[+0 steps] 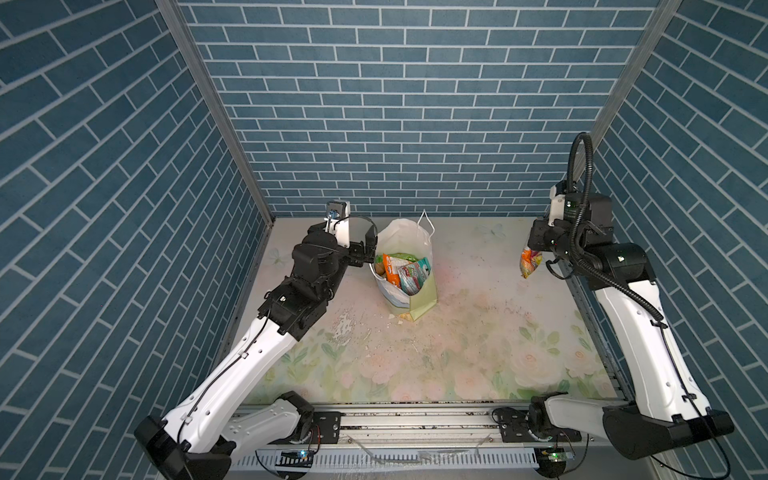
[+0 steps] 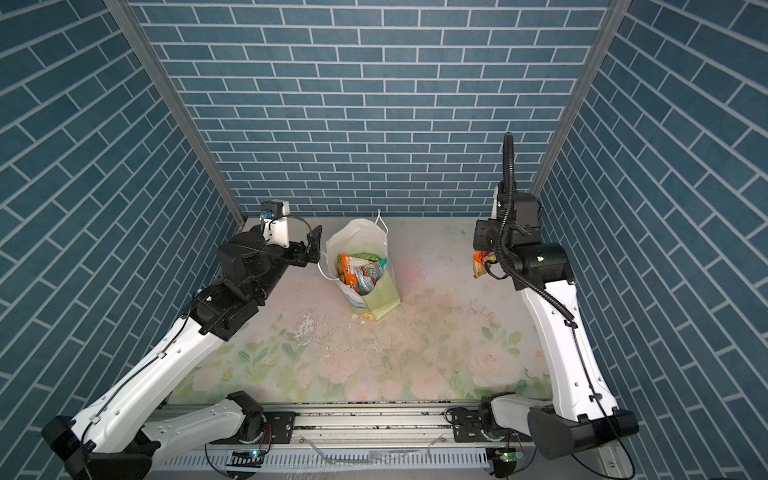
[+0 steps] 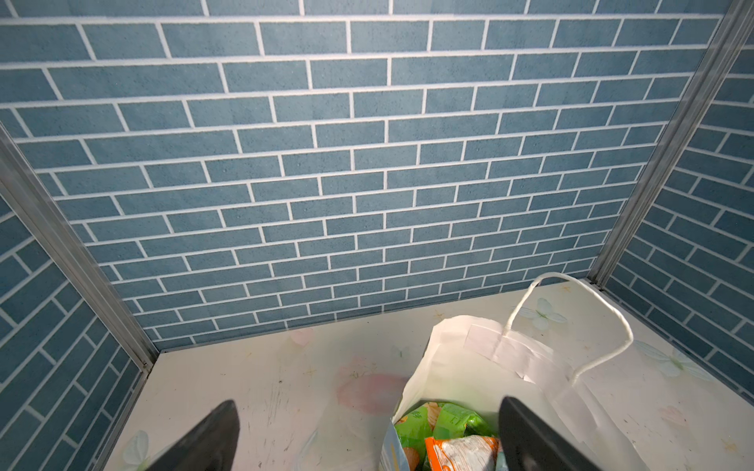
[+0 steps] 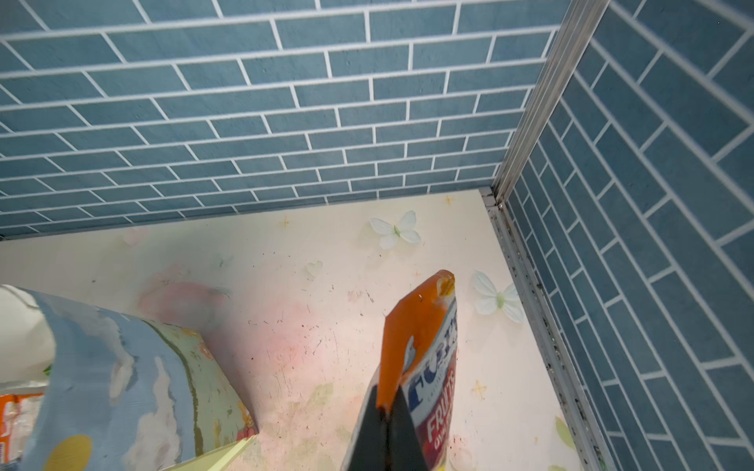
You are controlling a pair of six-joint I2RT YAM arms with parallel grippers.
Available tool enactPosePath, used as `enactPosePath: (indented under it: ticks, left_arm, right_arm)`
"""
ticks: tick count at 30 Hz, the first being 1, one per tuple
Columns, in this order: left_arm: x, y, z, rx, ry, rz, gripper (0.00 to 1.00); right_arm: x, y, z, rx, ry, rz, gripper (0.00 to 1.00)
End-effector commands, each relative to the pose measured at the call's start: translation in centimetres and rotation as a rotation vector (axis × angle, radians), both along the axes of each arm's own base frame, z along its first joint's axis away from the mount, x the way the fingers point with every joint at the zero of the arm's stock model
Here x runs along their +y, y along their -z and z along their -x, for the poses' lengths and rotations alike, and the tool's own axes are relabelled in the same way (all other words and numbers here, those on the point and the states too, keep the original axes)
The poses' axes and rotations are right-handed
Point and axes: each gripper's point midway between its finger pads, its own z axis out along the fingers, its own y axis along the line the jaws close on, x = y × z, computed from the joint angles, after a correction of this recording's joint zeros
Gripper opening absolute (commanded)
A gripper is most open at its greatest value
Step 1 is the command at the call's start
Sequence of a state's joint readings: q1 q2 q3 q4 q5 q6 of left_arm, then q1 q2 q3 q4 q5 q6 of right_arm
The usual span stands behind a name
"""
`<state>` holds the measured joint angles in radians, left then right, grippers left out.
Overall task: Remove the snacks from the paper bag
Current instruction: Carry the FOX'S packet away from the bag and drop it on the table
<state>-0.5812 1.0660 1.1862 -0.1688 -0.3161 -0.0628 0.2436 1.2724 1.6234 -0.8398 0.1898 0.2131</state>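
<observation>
The left gripper (image 1: 367,251) (image 2: 312,248) sits at the left rim of the paper bag (image 1: 424,297) (image 2: 384,299), its jaws spread wide and holding nothing. In the left wrist view the bag's (image 3: 469,367) left wall stands between the two fingers (image 3: 212,438), one over bare table (image 3: 285,387) and one over the bag's mouth. The bag stands upright toward the rear middle of the table (image 1: 457,353), mouth open, with a white cord handle (image 1: 427,224) standing up on its far side. The snacks (image 1: 401,270) (image 2: 361,272) (image 3: 449,432) are piled inside it (orange, green and teal wrappers show). Well to the right, near the side wall (image 1: 685,208), the right gripper (image 1: 536,249) (image 4: 385,407) is clamped on an orange fruit-print packet (image 1: 530,264) (image 2: 480,264) (image 4: 424,338), which hangs above the table, clear of the bag (image 4: 122,367).
</observation>
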Motion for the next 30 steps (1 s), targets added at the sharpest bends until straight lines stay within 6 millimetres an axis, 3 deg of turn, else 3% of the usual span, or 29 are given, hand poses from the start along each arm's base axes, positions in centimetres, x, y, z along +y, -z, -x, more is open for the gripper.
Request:
enactPosePath:
  ticks: [1, 5, 14, 20, 24, 26, 30]
  left_arm:
    - [0.1, -1.1, 0.6, -0.011, 0.012, 0.003, 0.99]
    - [-0.1, -0.9, 0.7, 0.007, 0.024, 0.017, 1.00]
    - [-0.5, -0.3, 2.0, 0.094, 0.073, 0.058, 1.00]
    - [0.4, 0.7, 2.1, 0.149, 0.024, 0.037, 1.00]
    - [1.0, 1.6, 2.0, 0.204, -0.020, 0.023, 1.00]
    - [2.2, 1.8, 1.8, 0.247, -0.105, 0.009, 1.00]
    - [2.6, 1.2, 1.3, 0.290, -0.157, 0.001, 1.00]
  right_arm:
    - [1.0, 1.8, -1.9, 0.017, -0.024, -0.073, 0.00]
    - [1.7, 5.7, -3.7, 0.094, -0.050, -0.077, 0.00]
    - [1.1, 13.2, -7.0, 0.257, -0.015, 0.022, 0.00]
    - [1.4, 16.2, -8.4, 0.336, -0.018, -0.014, 0.00]
    - [2.4, 16.1, -8.7, 0.332, -0.058, -0.073, 0.52]
    - [2.8, 15.4, -8.7, 0.316, -0.069, -0.104, 0.68]
    - [3.1, 12.8, -8.4, 0.252, -0.081, -0.137, 0.75]
